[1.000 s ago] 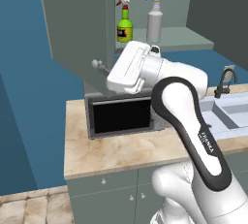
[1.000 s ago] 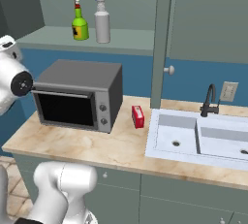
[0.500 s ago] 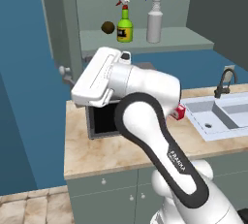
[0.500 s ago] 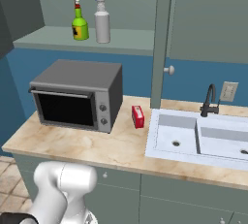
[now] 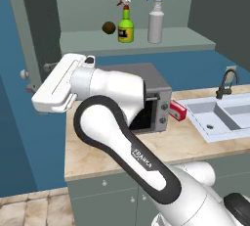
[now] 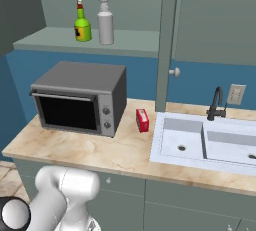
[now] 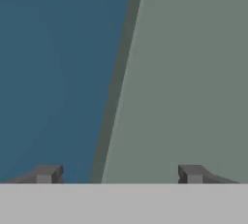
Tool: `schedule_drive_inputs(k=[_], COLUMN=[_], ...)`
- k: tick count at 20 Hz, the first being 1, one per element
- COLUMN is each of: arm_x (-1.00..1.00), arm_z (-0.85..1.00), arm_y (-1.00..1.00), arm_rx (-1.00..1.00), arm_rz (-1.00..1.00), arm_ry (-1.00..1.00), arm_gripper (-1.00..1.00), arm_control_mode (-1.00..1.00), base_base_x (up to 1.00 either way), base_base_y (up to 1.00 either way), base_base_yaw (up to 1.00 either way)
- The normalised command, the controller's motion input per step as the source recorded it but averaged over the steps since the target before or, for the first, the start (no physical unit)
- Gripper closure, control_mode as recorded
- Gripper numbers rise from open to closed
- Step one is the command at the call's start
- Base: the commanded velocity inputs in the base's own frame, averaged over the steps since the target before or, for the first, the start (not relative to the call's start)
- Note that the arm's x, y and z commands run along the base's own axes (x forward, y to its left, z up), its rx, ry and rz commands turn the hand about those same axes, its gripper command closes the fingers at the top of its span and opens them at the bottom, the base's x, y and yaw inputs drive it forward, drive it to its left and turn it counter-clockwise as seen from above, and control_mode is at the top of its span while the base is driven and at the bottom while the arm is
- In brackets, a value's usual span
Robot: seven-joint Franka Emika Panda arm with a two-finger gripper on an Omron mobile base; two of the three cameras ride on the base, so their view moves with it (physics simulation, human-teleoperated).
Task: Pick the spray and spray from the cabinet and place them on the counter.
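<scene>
Kitchen w/ blue back wall, beige marbled desk (image 5: 171, 146) running across mid frame in the left base view. Going left to right there: open cabinet (image 5: 73, 5) door edge at upper left, then small brown ball (image 5: 108, 27) on the inner shelf, green spray (image 5: 125, 22) just beside it, tall grey-white spray (image 5: 156, 20) a bit further right, both upright at upper centre. Below the shelf sits the toaster oven (image 5: 156, 102), partly behind the arm; flat red box (image 5: 177, 110) just right of it, sink (image 5: 219, 117) at the right edge.

Right base view, same order: green spray (image 6: 82, 25) and grey-white spray (image 6: 105, 21) at upper left on the shelf, close but apart; oven (image 6: 80, 97) at mid left, red box (image 6: 142, 120) centre, sink (image 6: 205, 145) at right.

Hand view: tool (image 7: 118, 174) tips stand wide apart at the bottom edge, nothing between them. It faces a blue surface on the left and a grey-green panel on the right, prob. a cabinet door, can't say for sure.

Progress, as I judge it: cabinet already open, but neither bottle picked yet, none on the desk. Arm's hand sits at mid left in the left base view, well below and left of the sprays. Left to do: reach up to the shelf, grab 1st bottle, set on desk, repeat for 2nd. Basically at the start.
</scene>
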Motion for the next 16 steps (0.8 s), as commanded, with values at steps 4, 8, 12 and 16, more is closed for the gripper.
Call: schedule_drive_inputs(k=[4,8,12,16], arm_x=[0.38,0.14,0.00,-0.01], arm_z=[-0.29,-0.01,0.00,0.00], arm_y=[0.59,0.18,-0.12,-0.26], arm_rx=[-0.04,0.00,0.00,0.00], arm_rz=[0.00,0.00,-0.03,-0.02], arm_ry=[0.05,0.00,-0.01,-0.04], arm_gripper=[-1.00,-1.00,-1.00,-1.00], arm_control_mode=[-1.00,-1.00,-1.00,-1.00], base_base_x=[0.00,0.00,0.00,0.00], base_base_y=[0.00,0.00,0.00,0.00], base_base_yaw=[0.00,0.00,0.00,0.00])
